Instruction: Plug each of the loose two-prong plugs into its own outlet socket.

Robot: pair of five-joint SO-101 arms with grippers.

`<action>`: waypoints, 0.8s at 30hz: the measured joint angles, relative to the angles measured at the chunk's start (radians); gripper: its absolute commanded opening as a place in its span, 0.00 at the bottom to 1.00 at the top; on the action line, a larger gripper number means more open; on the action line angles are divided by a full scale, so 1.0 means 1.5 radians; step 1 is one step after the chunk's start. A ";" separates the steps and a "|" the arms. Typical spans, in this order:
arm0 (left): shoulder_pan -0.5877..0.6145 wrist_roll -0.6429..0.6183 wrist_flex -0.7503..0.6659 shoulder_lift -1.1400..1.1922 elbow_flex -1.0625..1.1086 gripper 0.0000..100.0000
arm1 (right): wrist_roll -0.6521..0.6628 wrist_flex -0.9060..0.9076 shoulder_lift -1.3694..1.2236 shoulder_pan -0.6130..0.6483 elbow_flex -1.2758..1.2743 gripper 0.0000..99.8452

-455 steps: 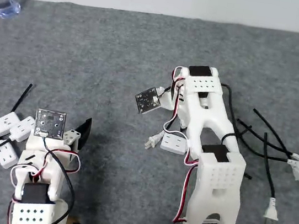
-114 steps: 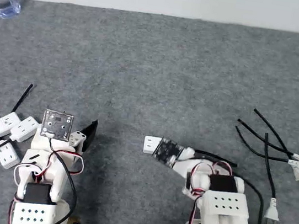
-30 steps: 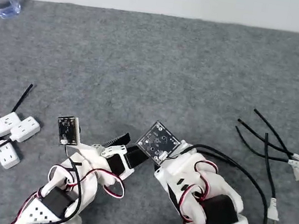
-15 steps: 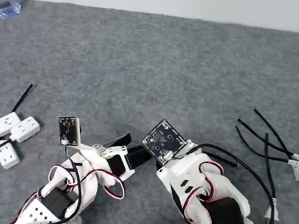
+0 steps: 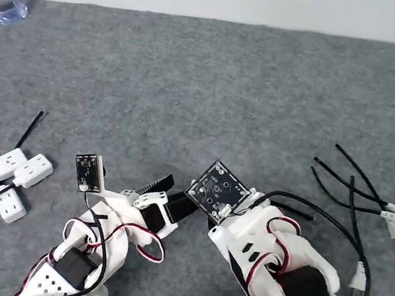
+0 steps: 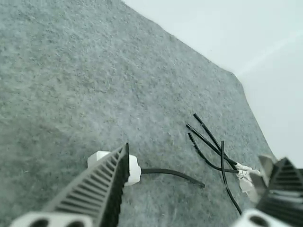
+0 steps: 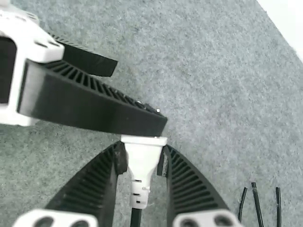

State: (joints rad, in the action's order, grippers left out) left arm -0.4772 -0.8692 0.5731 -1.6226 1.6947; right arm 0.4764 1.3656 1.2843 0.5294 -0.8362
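Edging slightly rightward since a moment ago, the right gripper point(image 7: 142, 153) is clenching the smooth, blocky white plug point(image 7: 141, 163) between ribbed black fingers, low over the fuzzy grey mat point(image 5: 192, 81). Its thin black cord point(image 6: 170, 173) is trailing away. The left gripper point(image 5: 180, 194) is hanging spread open just beside the plug's flat end.

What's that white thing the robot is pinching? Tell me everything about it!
It's a white plug, plastic by the look, pinched between the black ribbed jaws of the right gripper. A ridged collar at its back joins a black cord. Its front end sits behind a jaw of the left gripper, hiding its prongs; I can't tell if they touch.
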 measured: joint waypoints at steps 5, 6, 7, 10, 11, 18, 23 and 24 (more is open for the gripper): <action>0.000 0.000 -0.002 0.000 0.000 0.43 | 0.000 0.000 0.011 0.000 0.000 0.01; 0.000 0.000 -0.003 0.000 -0.001 0.43 | 0.000 0.000 0.019 0.000 0.000 0.01; 0.000 0.000 -0.003 0.000 -0.001 0.43 | 0.000 0.001 0.029 0.000 0.000 0.01; 0.000 0.000 -0.003 -0.001 -0.007 0.43 | 0.000 0.003 0.052 0.000 0.000 0.01; 0.000 0.000 -0.003 -0.001 -0.008 0.43 | 0.000 0.003 0.056 0.000 0.000 0.01; 0.005 -0.002 -0.004 -0.001 -0.001 0.43 | 0.001 0.015 0.062 -0.023 0.033 0.01; 0.005 -0.002 -0.004 -0.001 -0.002 0.43 | 0.001 0.021 0.071 -0.023 0.038 0.01; 0.005 -0.002 -0.004 -0.001 -0.002 0.43 | 0.001 0.021 0.071 -0.023 0.038 0.01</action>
State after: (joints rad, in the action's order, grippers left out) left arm -0.4695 -0.8723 0.5669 -1.6241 1.6916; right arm 0.4780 1.3978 1.3901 0.4956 -0.7795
